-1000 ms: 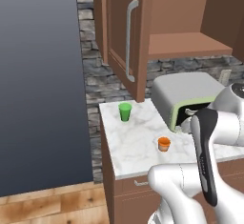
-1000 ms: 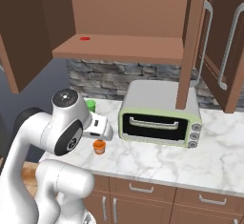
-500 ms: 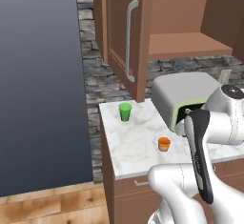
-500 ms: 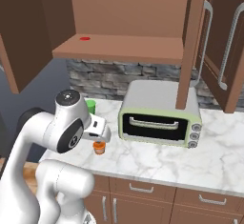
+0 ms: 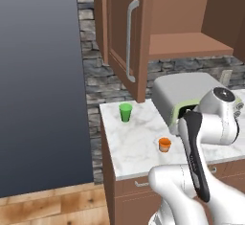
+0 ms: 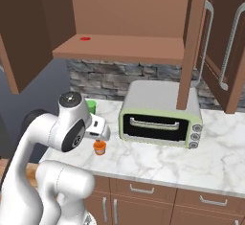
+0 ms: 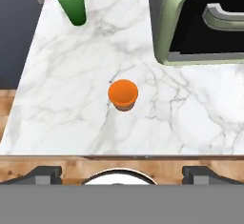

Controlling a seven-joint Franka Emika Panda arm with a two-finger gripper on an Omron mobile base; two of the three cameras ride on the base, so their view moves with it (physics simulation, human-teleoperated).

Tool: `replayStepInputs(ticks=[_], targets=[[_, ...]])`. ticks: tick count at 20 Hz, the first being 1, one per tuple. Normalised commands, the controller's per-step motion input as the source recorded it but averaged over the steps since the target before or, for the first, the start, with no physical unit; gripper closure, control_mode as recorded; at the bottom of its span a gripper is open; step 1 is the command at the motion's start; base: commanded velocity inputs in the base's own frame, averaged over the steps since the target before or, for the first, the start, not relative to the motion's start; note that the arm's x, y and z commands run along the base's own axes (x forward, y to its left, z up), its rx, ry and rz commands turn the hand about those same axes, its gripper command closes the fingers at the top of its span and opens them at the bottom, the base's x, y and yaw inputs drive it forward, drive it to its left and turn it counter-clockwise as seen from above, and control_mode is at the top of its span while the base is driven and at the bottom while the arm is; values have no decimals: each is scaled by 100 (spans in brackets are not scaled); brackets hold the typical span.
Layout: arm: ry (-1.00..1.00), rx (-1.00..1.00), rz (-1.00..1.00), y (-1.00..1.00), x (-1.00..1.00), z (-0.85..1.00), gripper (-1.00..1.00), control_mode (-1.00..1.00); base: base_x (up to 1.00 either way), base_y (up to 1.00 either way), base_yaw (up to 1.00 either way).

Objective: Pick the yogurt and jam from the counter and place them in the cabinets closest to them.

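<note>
Two small containers stand on the white marble counter: a low orange cup near the front, and a taller green cup at the back left. I cannot tell which is the yogurt and which the jam. My gripper hangs open above the counter's front edge, with the orange cup straight ahead between its fingers' lines and nothing held. The cabinets above stand open, door swung out.
A pale green toaster oven stands right of the cups. On the cabinet shelf lies a small flat red thing. A tall dark panel bounds the counter's left end. Drawers run below.
The arm's upper joint has shifted slightly, carrying the hand a little. Both cups stand where they were, and the gripper has stayed open.
</note>
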Motion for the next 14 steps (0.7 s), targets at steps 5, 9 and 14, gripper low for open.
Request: replayStepInputs(ticks=[5, 9, 14], targets=[[-12, 0, 0, 11, 23, -30, -100, -100, 0, 0, 0], [-6, 0, 0, 13, 17, -36, -100, -100, 0, 0, 0], [-3, 0, 0, 9, 13, -39, -100, -100, 0, 0, 0]])
